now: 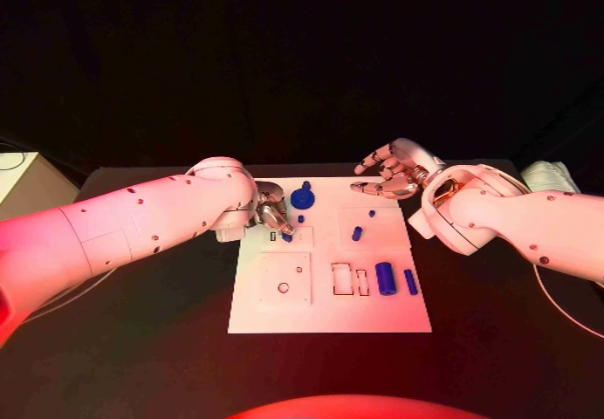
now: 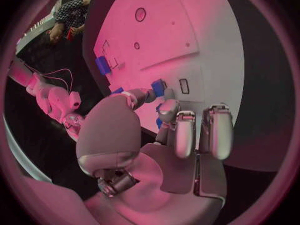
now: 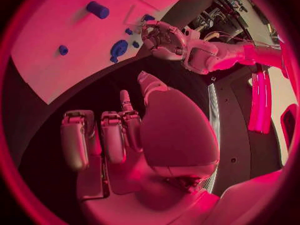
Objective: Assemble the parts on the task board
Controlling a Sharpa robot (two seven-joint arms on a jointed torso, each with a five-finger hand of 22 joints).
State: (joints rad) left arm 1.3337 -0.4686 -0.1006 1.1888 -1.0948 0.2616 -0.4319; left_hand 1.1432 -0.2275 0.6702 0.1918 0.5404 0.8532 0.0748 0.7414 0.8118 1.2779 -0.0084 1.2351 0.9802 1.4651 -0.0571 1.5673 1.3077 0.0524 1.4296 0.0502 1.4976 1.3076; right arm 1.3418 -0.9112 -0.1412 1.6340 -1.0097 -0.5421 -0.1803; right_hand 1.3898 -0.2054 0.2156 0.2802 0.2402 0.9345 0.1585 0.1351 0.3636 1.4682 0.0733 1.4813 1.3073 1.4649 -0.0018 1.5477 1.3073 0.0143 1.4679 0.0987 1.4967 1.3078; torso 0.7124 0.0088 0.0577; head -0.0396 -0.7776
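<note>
The task board [image 1: 330,301] lies flat in the middle of the black table [image 1: 139,349], within both arms' reach. The left hand [image 1: 271,212] is down at the board's far left edge, fingertips pinching a small blue part [image 2: 157,88], probably to seat it in a nearby slot. The right hand [image 1: 394,172] hovers off the far right corner, fingers loosely spread and grasping nothing, apparently waiting clear. A blue gear-like piece [image 1: 304,197], a cylinder [image 1: 385,278] and small pegs [image 1: 358,233] sit on the board. The left hand's fingers hide which recess the part is meant for.
</note>
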